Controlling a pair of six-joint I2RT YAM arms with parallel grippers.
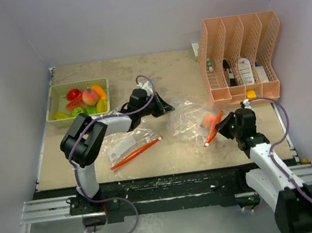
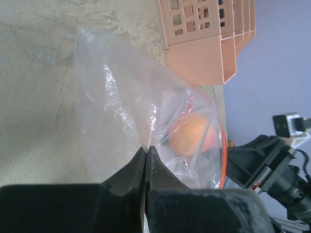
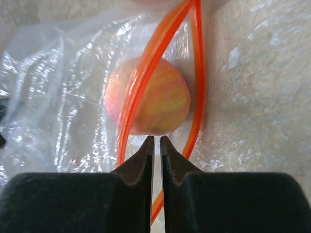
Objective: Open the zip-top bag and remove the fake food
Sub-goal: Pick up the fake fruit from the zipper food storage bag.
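Note:
A clear zip-top bag (image 1: 184, 118) with an orange zip lies mid-table. Its mouth is spread apart toward the right. One peach-coloured fake fruit (image 1: 208, 120) sits inside, just behind the zip. My left gripper (image 1: 166, 108) is shut on the bag's far-left film; the left wrist view shows the jaws (image 2: 146, 148) pinching the plastic (image 2: 112, 97), with the fruit (image 2: 189, 133) beyond. My right gripper (image 1: 222, 128) is at the bag's mouth. In the right wrist view its jaws (image 3: 157, 138) are nearly closed between the two orange zip edges (image 3: 197, 97), just below the fruit (image 3: 155, 102).
A green basket (image 1: 77, 84) at the back left holds several fake foods (image 1: 87, 99). A second, flat zip-top bag (image 1: 126, 143) lies near the left arm. A peach file organizer (image 1: 240, 54) with bottles stands at the back right, also seen in the left wrist view (image 2: 204, 48).

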